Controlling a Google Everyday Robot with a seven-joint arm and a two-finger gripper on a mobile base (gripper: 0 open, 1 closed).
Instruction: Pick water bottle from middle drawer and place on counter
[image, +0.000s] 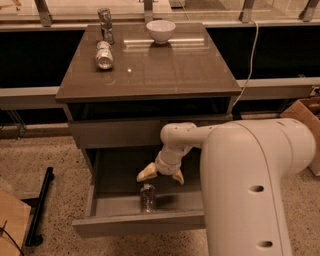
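Note:
The water bottle (147, 197) is small and clear and lies on its side on the floor of the open middle drawer (107, 222), near its front. My gripper (160, 175) hangs inside the drawer just above and slightly behind the bottle, its two pale fingers (146, 173) spread apart with nothing between them. The white arm reaches in from the right and covers the drawer's right part. The glossy grey-brown counter (165, 70) is the cabinet's top slab above.
On the counter lie a silver can (104, 55) on its side, a tall clear glass-like object (105, 24) at the back left and a white bowl (161, 30) at the back. A shut drawer front (115, 132) sits above the open drawer. A cardboard box (306, 117) stands at right, a black bar (39, 205) on the floor at left.

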